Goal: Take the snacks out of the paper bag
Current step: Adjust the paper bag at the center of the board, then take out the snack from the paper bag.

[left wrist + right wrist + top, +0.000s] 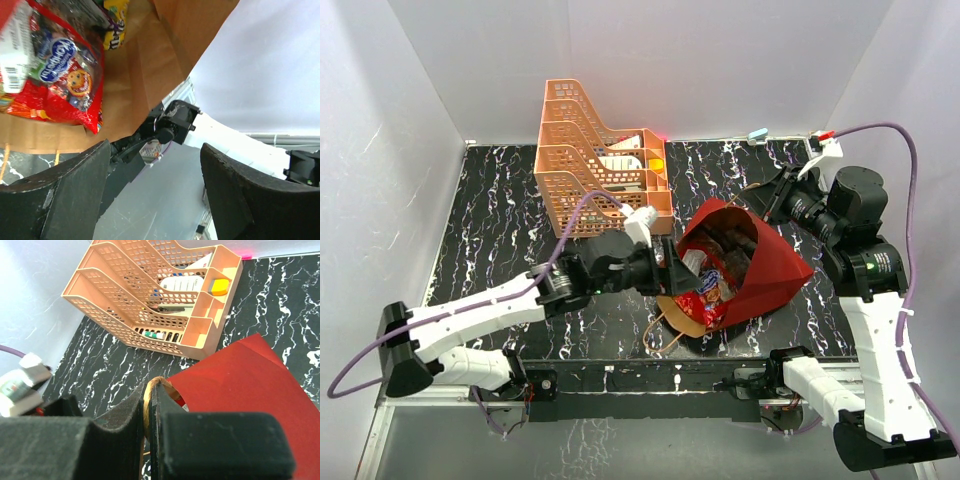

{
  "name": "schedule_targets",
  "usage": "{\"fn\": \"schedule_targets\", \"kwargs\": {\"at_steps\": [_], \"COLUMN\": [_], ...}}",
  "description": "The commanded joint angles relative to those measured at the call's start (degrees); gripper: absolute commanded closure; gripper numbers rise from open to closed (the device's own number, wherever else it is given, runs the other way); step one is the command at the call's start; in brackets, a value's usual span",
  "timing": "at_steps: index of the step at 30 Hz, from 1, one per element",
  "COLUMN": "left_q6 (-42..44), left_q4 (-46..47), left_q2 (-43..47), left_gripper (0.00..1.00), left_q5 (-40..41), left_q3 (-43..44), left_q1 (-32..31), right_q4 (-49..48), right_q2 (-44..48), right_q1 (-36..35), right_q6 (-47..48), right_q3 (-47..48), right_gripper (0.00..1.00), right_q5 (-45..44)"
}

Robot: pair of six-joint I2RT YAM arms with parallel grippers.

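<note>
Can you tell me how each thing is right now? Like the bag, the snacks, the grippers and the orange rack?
paper bag: lying on its side, mouth open.
red snack packet: lying in the bag's mouth, not held.
yellow packet: deeper inside the bag.
left gripper: open, empty, at the bag's mouth.
right gripper: shut on the cord handle.
tray rack: upright, with things in it.

The left arm [470,320] stretches low across the table from its base towards the middle. The left gripper [155,152] has its dark fingers [70,200] spread wide, with nothing between them. The right arm [885,330] rises upright and bends at the top (forearm angled leftward). The right gripper [149,400] is pinched tight on a thin cord handle [159,381].
</note>
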State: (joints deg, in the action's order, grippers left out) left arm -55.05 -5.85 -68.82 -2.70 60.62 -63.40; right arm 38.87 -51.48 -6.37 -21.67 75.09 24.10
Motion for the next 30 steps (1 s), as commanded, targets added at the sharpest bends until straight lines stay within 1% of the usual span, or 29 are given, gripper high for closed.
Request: {"fn": "schedule_targets", "kwargs": {"at_steps": [1, 8, 13, 16, 18, 21, 27, 30], "left_q6": [0.2, -3.05, -6.25, -8.37, -7.11, -2.14, 0.33, 3.34], "left_q4": [3.45, 0.76, -5.08, -8.52, -9.65, -6.64, -8.14, -7.5], "left_q2": [-4.48, -3.37, -3.92, -5.83, -8.18, -11.92, -19.73, -24.13], "left_gripper": [0.3, 0.33, 0.43, 0.44, 0.45, 0.47, 0.46, 0.42], "left_q5": [2.56, 11.72, 24.93, 31.28, 34.39, 32.7, 26.49, 23.62], "left_q3": [1.7, -2.43, -2.78, -1.75, -0.66, 0.47, 5.95, 9.03], "left_q1": [-3.72, -5.92, -10.42, -12.49, -13.79, -14.29, -14.35, -14.3], "right_q4": [-9.28, -9.51, -9.71, -10.11, -10.17, -9.66, -8.67, -8.49], "right_q2": [1.45, 3.06, 3.57, 3.93, 4.15, 4.67, 5.77, 6.12], "right_q1": [-0.13, -0.13, -0.13, -0.13, -0.13, -0.13, -0.13, -0.13], "right_q6": [-3.67, -4.84, -5.28, -5.79, -5.96, -5.86, -5.66, -5.64], "right_q3": [-0.15, -1.64, -2.26, -2.61, -2.87, -3.11, -3.41, -3.71], "right_gripper": [0.93, 0.93, 0.93, 0.93, 0.93, 0.93, 0.93, 0.93], "right_q5": [2.26, 2.36, 2.33, 2.82, 2.91, 2.35, 2.09, 2.09]}}
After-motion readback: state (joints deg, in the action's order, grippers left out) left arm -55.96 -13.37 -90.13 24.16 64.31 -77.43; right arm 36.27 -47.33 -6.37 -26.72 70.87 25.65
